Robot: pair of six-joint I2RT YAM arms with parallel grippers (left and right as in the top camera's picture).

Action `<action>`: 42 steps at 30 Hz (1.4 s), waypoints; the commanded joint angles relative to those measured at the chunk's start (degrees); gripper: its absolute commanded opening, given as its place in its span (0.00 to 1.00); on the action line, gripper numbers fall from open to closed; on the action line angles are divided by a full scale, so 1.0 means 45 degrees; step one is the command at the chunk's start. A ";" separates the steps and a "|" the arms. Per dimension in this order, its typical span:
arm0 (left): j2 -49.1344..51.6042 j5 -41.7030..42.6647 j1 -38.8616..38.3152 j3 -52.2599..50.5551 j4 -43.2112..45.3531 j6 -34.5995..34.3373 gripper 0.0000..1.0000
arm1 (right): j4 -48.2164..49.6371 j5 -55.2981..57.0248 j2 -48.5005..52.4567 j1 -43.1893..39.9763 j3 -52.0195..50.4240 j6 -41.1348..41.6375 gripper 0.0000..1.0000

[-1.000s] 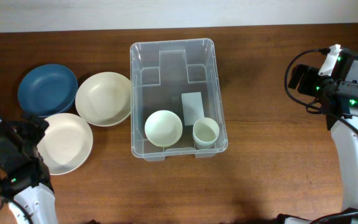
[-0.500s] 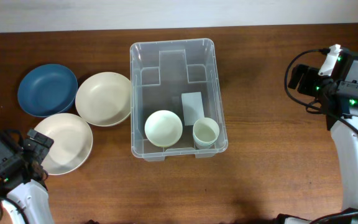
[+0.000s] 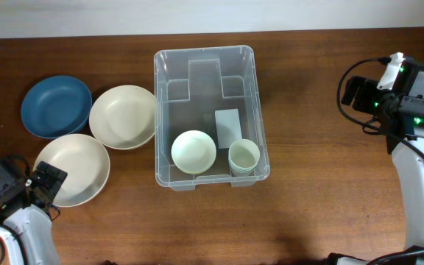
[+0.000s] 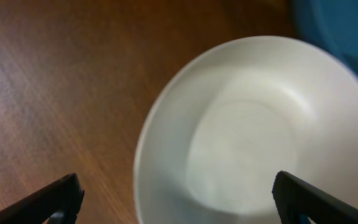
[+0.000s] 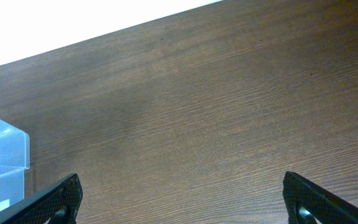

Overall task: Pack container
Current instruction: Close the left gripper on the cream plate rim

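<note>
Container: the clear bin (image 3: 205, 50) sits mid-surface, long side running away from you, between both arms.
Inside it: a small pale bowl (image 3: 193, 152) and a cup (image 3: 244, 156) sit side by side at the end nearer the arms, with a white label (image 3: 228, 127) on the base. The far half is bare.
Loose dishes: a cream bowl (image 3: 123, 116), a blue plate (image 3: 56, 107) and a white bowl (image 3: 73, 168) lie clustered to its left, rims touching or nearly so.
Left end effector (image 4: 176, 186): released, jaws spread wide, empty, at the white bowl's edge.
Right end effector (image 5: 180, 186): released, empty, over bare surface (image 3: 315, 184) well right of the bin.
Risk, grip: you have only a thin, sloping rim to pinch, so a shallow bite likely slips or tips the bowl.
Risk, neighbours: a nudge could shove the white bowl into the cream one.
Risk, drop-in: a wide bowl lowered at the occupied end may land on the cup or catch the bin's rim.
</note>
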 commanded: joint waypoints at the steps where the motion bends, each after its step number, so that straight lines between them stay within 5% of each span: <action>1: 0.0690 -0.0350 0.0282 -0.0194 0.0185 -0.0214 1.00 | 0.0034 0.0019 -0.0146 -0.0049 0.0146 0.0097 0.99; 12: 0.3177 0.0039 0.0291 -0.0272 0.1768 -0.0209 0.98 | 0.0034 0.0019 -0.0146 -0.0049 0.0146 0.0097 0.99; 29: 0.3551 -0.0117 0.0291 -0.0272 0.1841 0.0136 0.32 | 0.0034 0.0019 -0.0146 -0.0049 0.0146 0.0097 0.99; 35: 0.3551 -0.0117 0.0291 -0.0272 0.1802 0.0277 0.21 | 0.0034 0.0019 -0.0146 -0.0049 0.0146 0.0097 0.99; 39: 0.3551 -0.0112 0.0291 -0.0267 0.1753 0.0272 0.01 | 0.0034 0.0019 -0.0146 -0.0049 0.0146 0.0097 0.99; 42: 0.3551 -0.0112 0.0291 -0.0267 0.1642 0.0272 0.01 | 0.0034 0.0019 -0.0146 -0.0049 0.0146 0.0097 0.99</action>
